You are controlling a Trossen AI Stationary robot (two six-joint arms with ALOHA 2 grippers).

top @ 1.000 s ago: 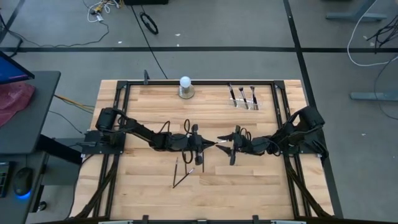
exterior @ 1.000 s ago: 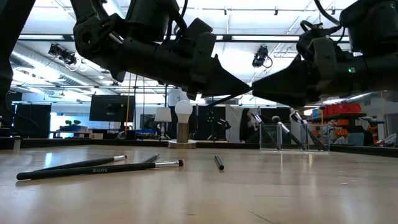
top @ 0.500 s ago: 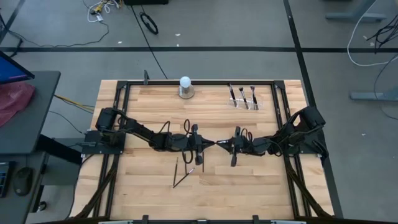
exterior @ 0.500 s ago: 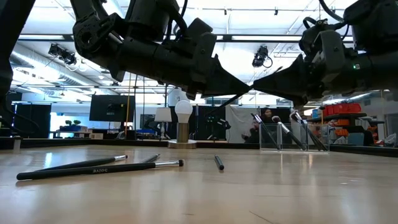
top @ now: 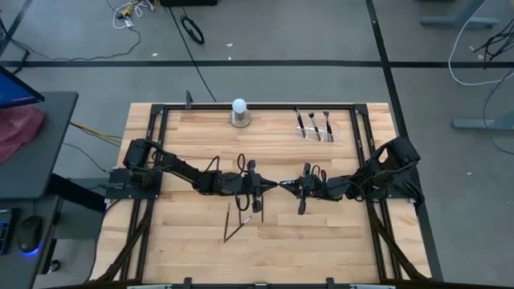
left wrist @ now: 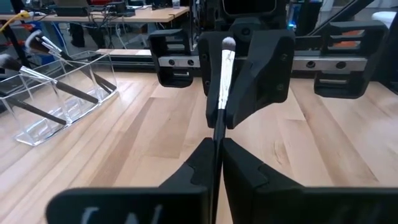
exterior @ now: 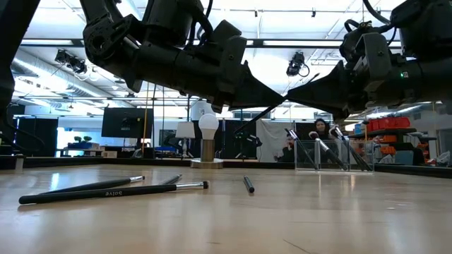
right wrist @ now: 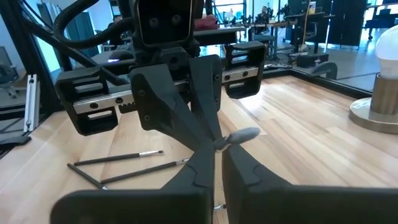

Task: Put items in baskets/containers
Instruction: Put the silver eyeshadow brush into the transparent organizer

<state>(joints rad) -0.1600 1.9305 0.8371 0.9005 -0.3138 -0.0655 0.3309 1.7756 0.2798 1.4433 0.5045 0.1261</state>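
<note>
Above the table's middle, my left gripper and my right gripper meet tip to tip. Both are shut on one thin dark makeup brush with a pale bristle tip. The brush slants in the air in the low view, its bristle end raised over my right gripper. Four more brushes lie flat on the wood near the front. At the far right, the clear holder has three brushes leaning in it. My left gripper pinches the brush's dark handle between its two fingers, which come level from the table's left. The brush is lifted clear of the table and slants up toward my right arm. My right gripper pinches the same brush right beside the left fingertips, coming level from the table's right. The pale bristle tip stands out above its fingers.
A white ball on a round grey base stands at the far edge, left of the holder. Four brushes lie on the table below the arms. A black frame borders the wooden table.
My right gripper, open a second ago with its fingers on either side of the brush, has shut on it. My left gripper has kept its hold, and the brush has stayed in place above the table.
</note>
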